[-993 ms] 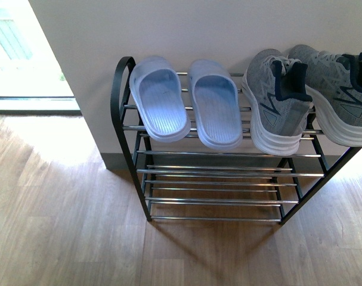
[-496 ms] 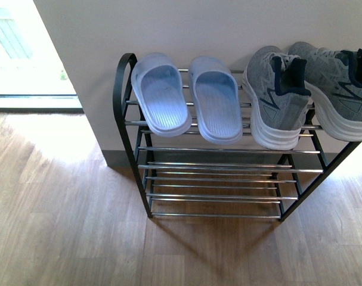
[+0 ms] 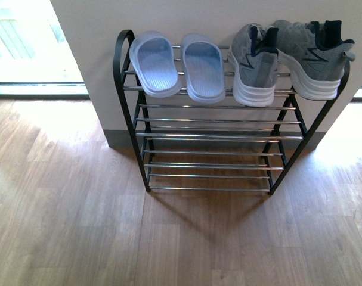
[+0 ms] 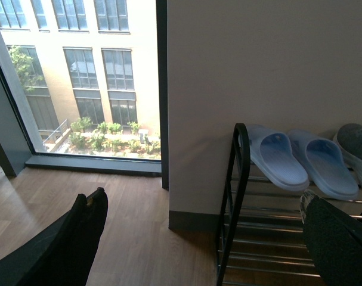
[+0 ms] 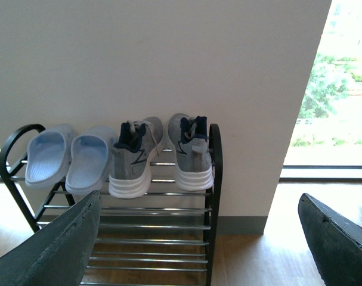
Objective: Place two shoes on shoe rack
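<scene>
Sneakers (image 3: 291, 56) and sandals (image 3: 179, 64) both sat on the top tier of the shoe rack (image 3: 212, 122) when we looked, the pale blue slides toward its left end by the rounded hoop, the grey knit pair toward its right end, heels hanging a little over the front bar. Compared with the front view half a second before, the whole rack had slid up and shrunk in the frame, and its right hoop, cut off earlier, had come fully into view; the footwear itself had not shifted on the bars. We judged that we were backing away from the rack, so the placing looked finished and only the retreat remained.

Our left gripper (image 4: 198, 238) showed its two dark fingers spread far apart at the edges of the left wrist view with nothing between them. Our right gripper (image 5: 207, 238) was likewise spread wide and empty, framing the rack from a distance. Neither arm appeared in the front view.

Below the top tier, the lower tiers of chrome bars carried nothing. The rack stood against a plain pale wall (image 3: 198, 18) with a grey skirting board (image 3: 118, 140), on a wooden plank floor (image 3: 67, 220) that caught bright daylight near its left edge. To the left a tall window (image 4: 79, 77) looked out on a building and greenery; another bright window (image 5: 347, 89) lay beyond the wall's right corner.
</scene>
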Motion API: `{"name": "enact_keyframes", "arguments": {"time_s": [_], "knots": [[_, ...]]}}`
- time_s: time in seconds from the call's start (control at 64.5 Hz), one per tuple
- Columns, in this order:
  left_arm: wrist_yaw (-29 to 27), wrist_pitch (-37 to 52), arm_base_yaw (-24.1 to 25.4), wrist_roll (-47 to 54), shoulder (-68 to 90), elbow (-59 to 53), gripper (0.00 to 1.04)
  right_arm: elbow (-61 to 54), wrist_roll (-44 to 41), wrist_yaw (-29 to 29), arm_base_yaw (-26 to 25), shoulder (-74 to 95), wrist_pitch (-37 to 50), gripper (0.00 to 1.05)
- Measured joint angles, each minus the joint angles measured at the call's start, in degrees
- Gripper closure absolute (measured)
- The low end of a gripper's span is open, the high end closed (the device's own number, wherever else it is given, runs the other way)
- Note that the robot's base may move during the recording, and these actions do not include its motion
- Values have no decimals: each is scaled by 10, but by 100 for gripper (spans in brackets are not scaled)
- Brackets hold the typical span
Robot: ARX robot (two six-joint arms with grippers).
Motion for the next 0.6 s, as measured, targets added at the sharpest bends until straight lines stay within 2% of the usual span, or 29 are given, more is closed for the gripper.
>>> {"name": "enact_keyframes", "arguments": {"time_s": [0.605], "knots": [[0,0,0,0,0,0,9,0,0,0,0,0,0,9]]}}
